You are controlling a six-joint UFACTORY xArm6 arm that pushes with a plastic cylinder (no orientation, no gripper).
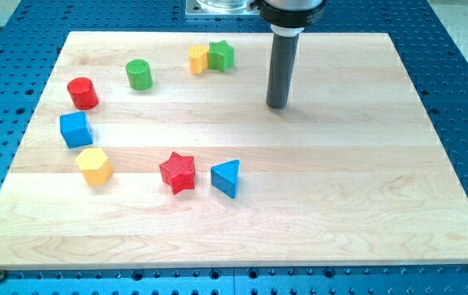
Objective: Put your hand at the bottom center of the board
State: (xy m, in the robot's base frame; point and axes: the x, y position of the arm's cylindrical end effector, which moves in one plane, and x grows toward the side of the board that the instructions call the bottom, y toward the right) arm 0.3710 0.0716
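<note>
My tip [277, 106] rests on the wooden board [340, 188], in its upper half and a little right of centre. No block touches it. The nearest blocks are a green star [221, 56] and a yellow block [198, 59], touching each other up and to the left of the tip. A red star [178, 171] and a blue triangle [226, 177] lie lower down, left of centre. A green cylinder [138, 74], a red cylinder [82, 93], a blue cube [75, 129] and a yellow hexagon [94, 165] curve down the view's left side.
The board lies on a blue perforated table [455, 49]. The arm's dark body [291, 12] and a metal base [217, 6] sit at the view's top edge.
</note>
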